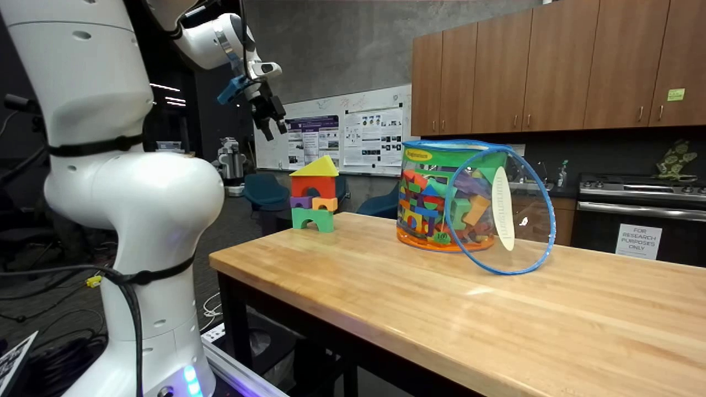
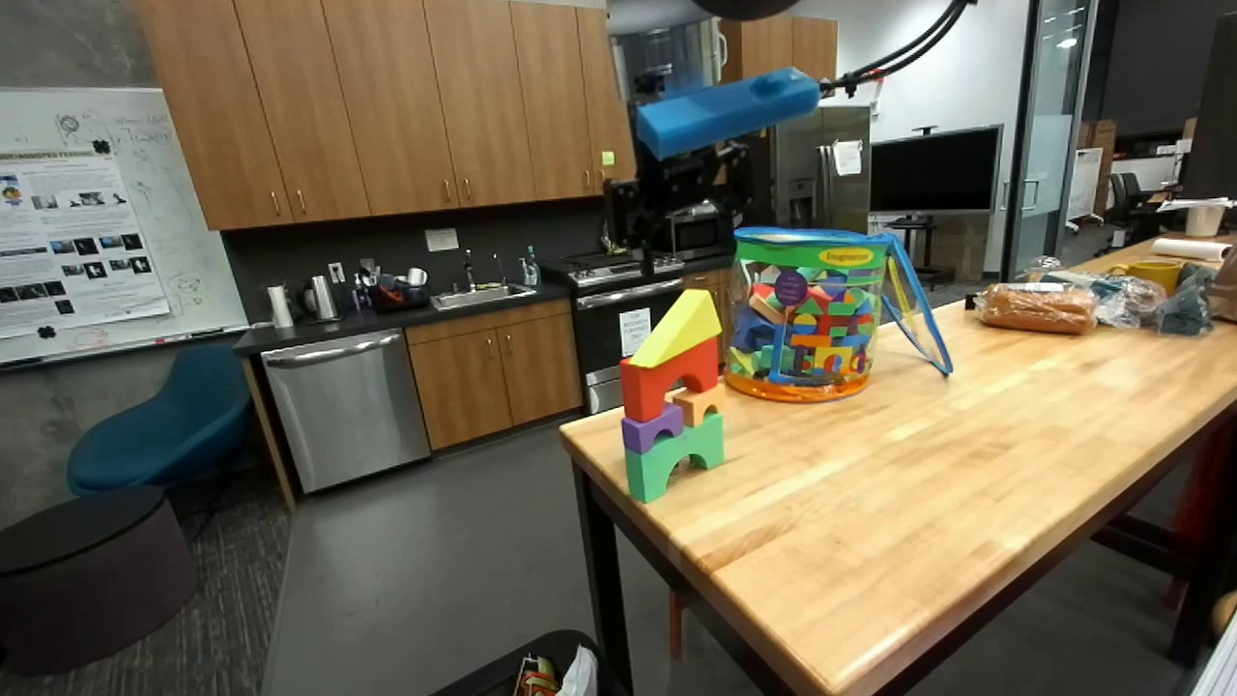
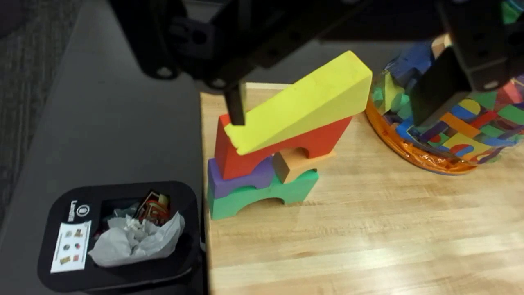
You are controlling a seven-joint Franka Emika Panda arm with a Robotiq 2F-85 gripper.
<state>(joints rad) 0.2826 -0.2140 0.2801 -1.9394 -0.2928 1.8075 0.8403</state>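
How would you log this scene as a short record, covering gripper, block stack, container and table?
Gripper: open, holding nothing
Nearest thing: yellow wedge, lower down, not touching
Tiers, bottom to top: green arch; purple block beside orange block; red arch; yellow wedge
Container: clear, upright, holding coloured blocks
Lid: blue-rimmed, open, slanting down to the table
Beside the table: black bin, crumpled white material inside
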